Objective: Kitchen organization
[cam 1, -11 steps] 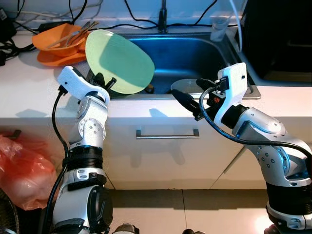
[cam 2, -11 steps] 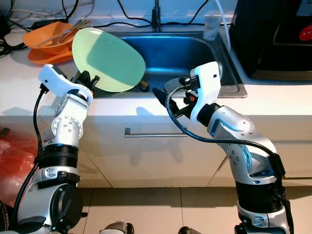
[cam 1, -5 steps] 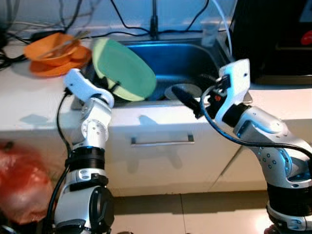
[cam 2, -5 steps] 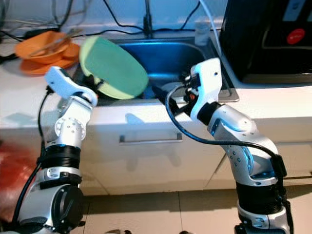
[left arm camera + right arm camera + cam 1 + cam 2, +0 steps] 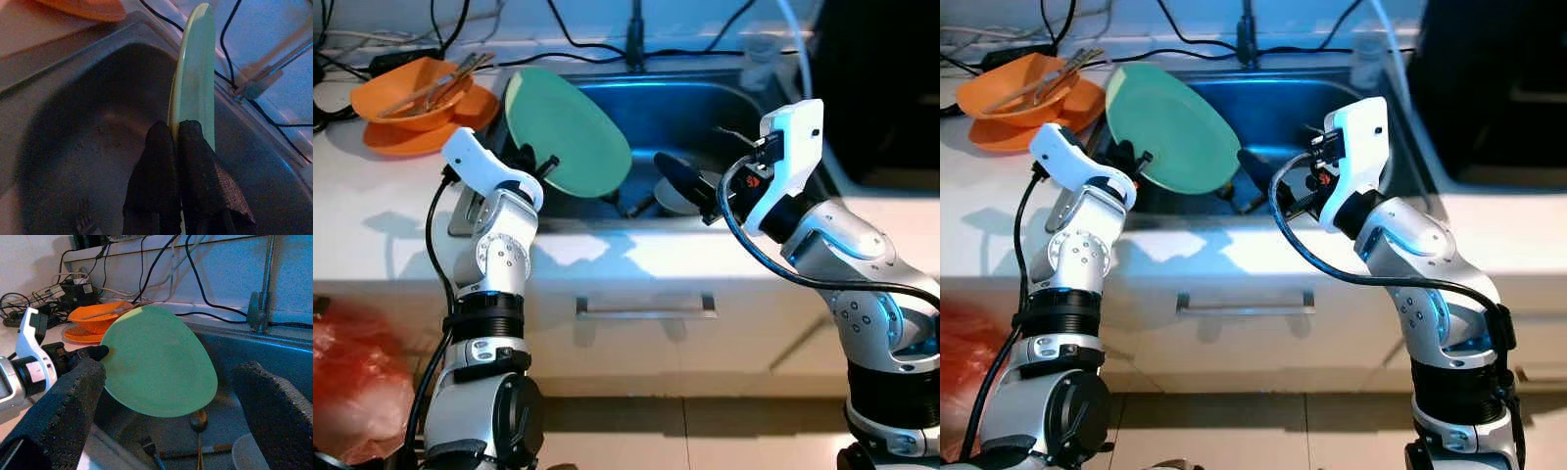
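Left wrist view, left gripper (image 5: 175,128) pinching green plate (image 5: 193,78), unlabelled

Head stereo pair sits high, looks forward and down over the desk (image 5: 372,211) edge into the sink (image 5: 705,103); both eyes share the same scene with a small sideways offset. Left wrist cam looks along the left gripper (image 5: 176,132), very close, edge-on to the green plate (image 5: 194,83) beyond its tips, sink basin behind. Right wrist cam looks along the right gripper (image 5: 171,377) across the sink, farther back, facing the plate's face and the left gripper. Both wrist views share plate, sink and faucet (image 5: 261,293).
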### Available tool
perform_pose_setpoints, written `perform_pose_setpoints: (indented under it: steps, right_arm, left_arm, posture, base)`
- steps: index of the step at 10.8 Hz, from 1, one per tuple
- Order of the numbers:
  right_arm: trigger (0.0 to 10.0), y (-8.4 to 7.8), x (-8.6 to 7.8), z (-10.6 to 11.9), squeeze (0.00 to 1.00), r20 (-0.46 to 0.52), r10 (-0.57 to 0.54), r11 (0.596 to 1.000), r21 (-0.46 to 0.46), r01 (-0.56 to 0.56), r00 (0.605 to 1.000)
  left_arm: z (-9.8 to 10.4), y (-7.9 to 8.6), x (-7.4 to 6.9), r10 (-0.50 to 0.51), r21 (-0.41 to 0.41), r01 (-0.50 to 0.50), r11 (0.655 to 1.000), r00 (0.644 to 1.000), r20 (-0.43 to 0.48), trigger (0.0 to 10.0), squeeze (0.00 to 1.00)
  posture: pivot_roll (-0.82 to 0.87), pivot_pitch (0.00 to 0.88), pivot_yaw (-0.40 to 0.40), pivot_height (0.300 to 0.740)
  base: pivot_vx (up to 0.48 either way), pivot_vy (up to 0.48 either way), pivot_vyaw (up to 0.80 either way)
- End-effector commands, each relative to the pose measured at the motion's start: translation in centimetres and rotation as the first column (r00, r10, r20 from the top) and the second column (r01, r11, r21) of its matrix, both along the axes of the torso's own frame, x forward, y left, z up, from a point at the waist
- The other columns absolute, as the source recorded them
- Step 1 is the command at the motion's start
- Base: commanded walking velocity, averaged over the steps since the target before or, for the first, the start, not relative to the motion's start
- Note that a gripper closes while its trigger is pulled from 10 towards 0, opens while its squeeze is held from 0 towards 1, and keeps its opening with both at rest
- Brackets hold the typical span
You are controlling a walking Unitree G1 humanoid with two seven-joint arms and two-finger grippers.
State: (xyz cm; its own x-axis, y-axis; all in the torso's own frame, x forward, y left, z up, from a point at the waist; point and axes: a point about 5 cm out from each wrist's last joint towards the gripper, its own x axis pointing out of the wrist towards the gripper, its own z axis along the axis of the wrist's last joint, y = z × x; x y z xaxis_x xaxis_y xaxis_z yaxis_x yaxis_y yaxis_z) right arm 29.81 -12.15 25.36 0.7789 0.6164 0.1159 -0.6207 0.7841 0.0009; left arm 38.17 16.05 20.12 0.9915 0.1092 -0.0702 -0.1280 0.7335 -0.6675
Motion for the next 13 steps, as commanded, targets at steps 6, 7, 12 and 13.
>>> perform_pose_setpoints:
  steps: [6,7,12,13]
  right_arm:
    - [10.0,0.11,-0.09,-0.02,0.24,0.015,0.003,1.000,0.009,-0.003,1.000]
    - [10.0,0.14,-0.08,-0.08,0.23,0.013,0.002,1.000,0.010,-0.003,1.000]
    - [10.0,0.32,-0.04,-0.30,0.24,0.007,0.002,1.000,0.012,-0.002,1.000]
    - [10.0,0.32,-0.04,-0.30,0.24,0.007,0.001,1.000,0.014,-0.001,1.000]
  left_arm:
    - [1.91,0.63,-0.31,0.020,0.022,-0.021,1.000,0.997,0.076,0.0,0.00]
    - [2.08,0.44,-0.43,0.014,0.023,-0.016,1.000,0.997,0.081,0.0,0.00]
    - [1.84,0.47,-0.43,0.009,0.031,-0.010,0.999,0.998,0.057,0.0,0.00]
    - [1.83,0.43,-0.42,0.007,0.031,-0.009,0.999,0.998,0.054,0.0,0.00]
  posture:
    - [0.01,0.091,0.049,0.740]
    - [0.01,0.090,0.050,0.740]
    - [0.01,0.089,0.052,0.740]
    - [0.01,0.090,0.053,0.740]
  base:
    - [0.000,0.000,0.00]
    - [0.000,0.000,0.00]
    - [0.000,0.000,0.00]
    - [0.000,0.000,0.00]
